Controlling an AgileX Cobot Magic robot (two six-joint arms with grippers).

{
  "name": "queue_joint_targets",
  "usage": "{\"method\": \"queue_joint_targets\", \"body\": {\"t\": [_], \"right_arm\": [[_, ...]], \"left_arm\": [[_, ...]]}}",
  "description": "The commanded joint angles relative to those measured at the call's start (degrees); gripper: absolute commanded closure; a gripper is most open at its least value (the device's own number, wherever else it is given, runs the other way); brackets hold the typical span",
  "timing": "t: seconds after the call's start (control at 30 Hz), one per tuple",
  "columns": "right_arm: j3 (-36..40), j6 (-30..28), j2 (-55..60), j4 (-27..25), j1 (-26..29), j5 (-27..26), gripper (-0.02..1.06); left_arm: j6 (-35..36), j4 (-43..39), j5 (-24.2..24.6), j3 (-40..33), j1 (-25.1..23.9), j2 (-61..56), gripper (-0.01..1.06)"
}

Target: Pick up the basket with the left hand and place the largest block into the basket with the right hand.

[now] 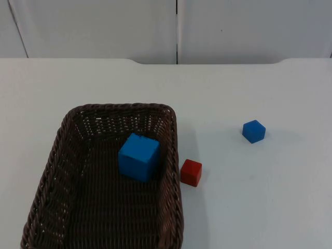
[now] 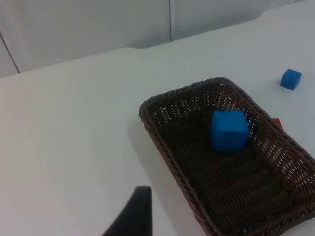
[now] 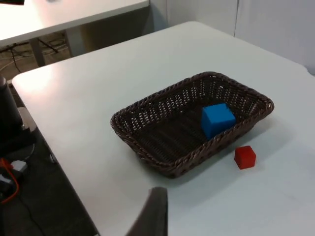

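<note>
though the large blue block (image 1: 138, 156) already sits inside the wicker basket (image 1: 62, 155), the basket itself rests flat on the white table (image 1: 270, 207) toward the left arm's side, with nothing holding it. its long axis runs from the near edge away toward the grey wall (image 1: 249, 26), and the block lies in the far half, close to the right-hand wall of the basket. just outside that wall is a small red block (image 1: 191, 172), near but not touching the weave, and well off to the right a small blue block (image 1: 253, 130) stands alone. from the left wrist view the basket lies ahead of the left gripper (image 2: 132, 216), apart from it; from the right wrist view it lies ahead of the right gripper (image 3: 152, 214), also apart. neither claw holds or touches anything, and i cannot tell how far either is open. judging by this, the placing looks done and both arms wait.
</note>
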State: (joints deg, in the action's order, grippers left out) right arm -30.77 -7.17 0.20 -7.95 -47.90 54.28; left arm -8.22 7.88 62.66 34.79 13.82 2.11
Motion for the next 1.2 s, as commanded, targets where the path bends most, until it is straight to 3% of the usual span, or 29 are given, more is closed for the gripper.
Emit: {"method": "queue_joint_targets", "body": {"t": [0.0,0.33,0.63,0.77,1.17], "right_arm": [[0.07,0.3,-0.2,0.35,0.24,0.85,0.24],[-0.12,0.3,-0.2,0.6,0.24,2.6,0.24],[-0.12,3.04,-0.2,4.88,0.24,2.4,0.24],[-0.12,3.1,-0.2,5.0,0.24,2.4,0.24],[-0.12,2.61,-0.2,5.11,0.24,2.27,0.24]], "left_arm": [[0.62,0.36,0.1,-0.26,0.06,-0.45,0.0],[0.62,0.49,-0.01,-0.26,0.06,-0.45,0.0],[1.59,0.92,-1.2,-0.38,0.06,-0.45,0.0],[1.89,2.0,-2.57,-5.72,0.06,-1.43,0.0],[8.22,-7.53,-1.08,-6.46,0.06,-2.11,0.0]]}}
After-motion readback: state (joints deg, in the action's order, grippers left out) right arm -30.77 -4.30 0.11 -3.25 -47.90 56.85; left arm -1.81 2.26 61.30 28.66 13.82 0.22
